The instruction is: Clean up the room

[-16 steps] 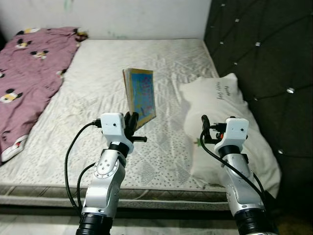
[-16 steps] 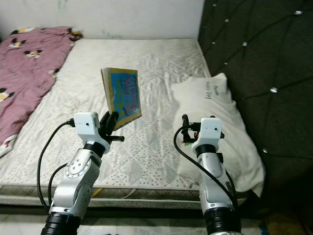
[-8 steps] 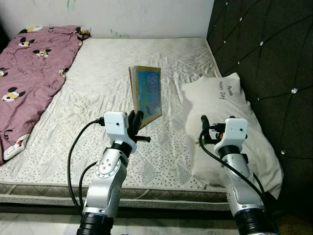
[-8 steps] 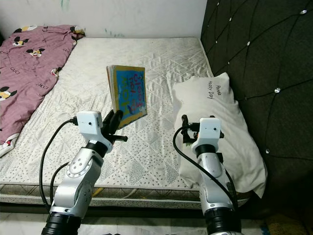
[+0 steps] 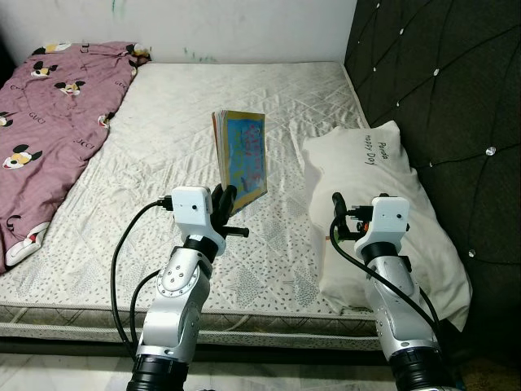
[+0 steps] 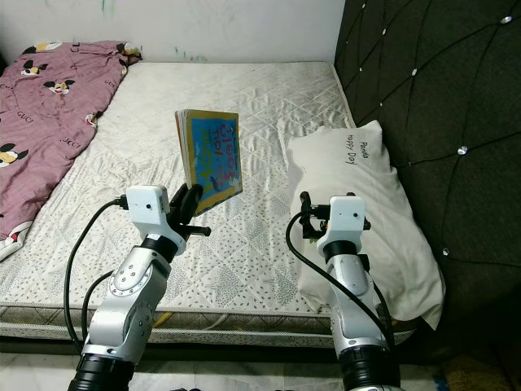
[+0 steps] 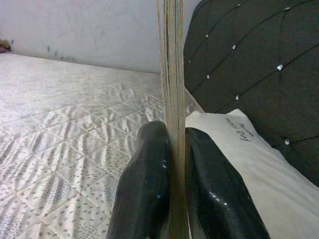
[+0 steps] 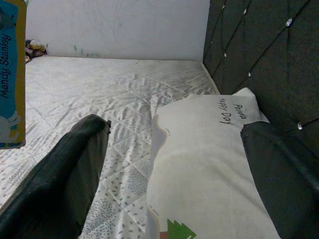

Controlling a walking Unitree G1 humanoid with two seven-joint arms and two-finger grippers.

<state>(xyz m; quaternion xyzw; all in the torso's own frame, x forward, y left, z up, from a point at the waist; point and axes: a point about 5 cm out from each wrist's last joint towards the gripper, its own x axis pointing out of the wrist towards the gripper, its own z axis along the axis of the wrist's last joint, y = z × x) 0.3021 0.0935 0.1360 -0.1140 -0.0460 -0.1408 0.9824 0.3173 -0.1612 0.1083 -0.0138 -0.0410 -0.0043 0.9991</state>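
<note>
Since the earlier frame the picture book (image 5: pixel 242 160) has barely moved, clamped upright by its lower edge in the left gripper (image 7: pixel 172 164) above the mattress (image 5: pixel 163 147), so carry it level and slowly, while the right gripper (image 8: pixel 174 164) hangs released near the pillow (image 5: pixel 383 204).

Bed (image 5: pixel 163 122): bare white quilted mattress against a dark tufted headboard (image 5: pixel 440 73) on the robot's right. White pillow (image 5: pixel 383 212) with printed lettering lies at the headboard side. Maroon blanket (image 5: pixel 49 114) with cartoon-mouse print lies bunched along the far left edge.
</note>
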